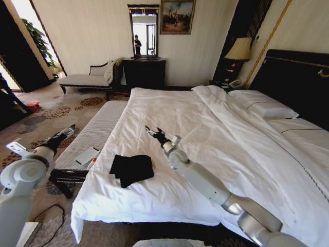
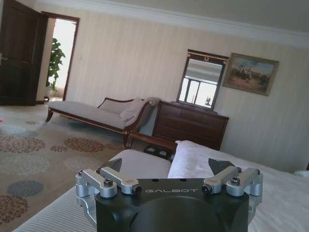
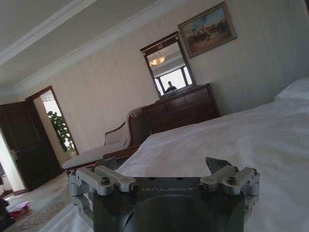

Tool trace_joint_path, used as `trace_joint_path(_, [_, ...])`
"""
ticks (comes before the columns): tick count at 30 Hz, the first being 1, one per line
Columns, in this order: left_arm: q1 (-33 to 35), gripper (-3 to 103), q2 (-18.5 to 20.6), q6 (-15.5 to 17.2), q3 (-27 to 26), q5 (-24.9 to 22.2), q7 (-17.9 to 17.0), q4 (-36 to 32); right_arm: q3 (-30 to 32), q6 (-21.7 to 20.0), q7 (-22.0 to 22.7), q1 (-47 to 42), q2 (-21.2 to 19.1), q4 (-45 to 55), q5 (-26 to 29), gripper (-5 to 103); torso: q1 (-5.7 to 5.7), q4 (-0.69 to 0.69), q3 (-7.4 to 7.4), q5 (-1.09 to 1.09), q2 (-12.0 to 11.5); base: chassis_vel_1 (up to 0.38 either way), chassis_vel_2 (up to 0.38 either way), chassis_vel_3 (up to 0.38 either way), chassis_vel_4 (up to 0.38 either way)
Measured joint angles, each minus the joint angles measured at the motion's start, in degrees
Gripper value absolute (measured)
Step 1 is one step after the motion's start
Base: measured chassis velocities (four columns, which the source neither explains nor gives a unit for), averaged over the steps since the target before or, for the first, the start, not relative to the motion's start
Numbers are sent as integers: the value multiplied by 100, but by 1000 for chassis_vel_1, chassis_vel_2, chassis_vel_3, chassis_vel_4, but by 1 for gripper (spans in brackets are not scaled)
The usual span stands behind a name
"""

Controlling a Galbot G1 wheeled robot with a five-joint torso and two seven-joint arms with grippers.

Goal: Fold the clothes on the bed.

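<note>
From the head camera, one black T-shirt (image 1: pixel 132 169) lies bunched in a soft, roughly square heap near the foot corner of the bed (image 1: pixel 216 134), on the smooth white duvet; its lettering cannot be made out. Two pillows sit at about two o'clock against the dark headboard. At nine o'clock from the shirt stands one padded striped bench (image 1: pixel 95 135) carrying a flat white booklet. The right gripper (image 1: pixel 152 132) hovers over the duvet at one o'clock from the shirt, clear of it, fingers spread apart. The left gripper (image 1: pixel 70 129) hangs over the bench's outer edge, fingers wide apart.

The left wrist camera shows its gripper (image 2: pixel 166 170) with both metal fingers wide apart, holding nothing; the fingertips are partly hidden.

The right wrist camera shows its gripper (image 3: pixel 164 166) likewise spread and empty above the white duvet.
</note>
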Motion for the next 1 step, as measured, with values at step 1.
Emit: trace_joint_path(1, [186,100,20,-83,-25,94,84,-16,225,-3,4,-166,-208,122,-19,100,0,1,0,2,0,0,0,0,0])
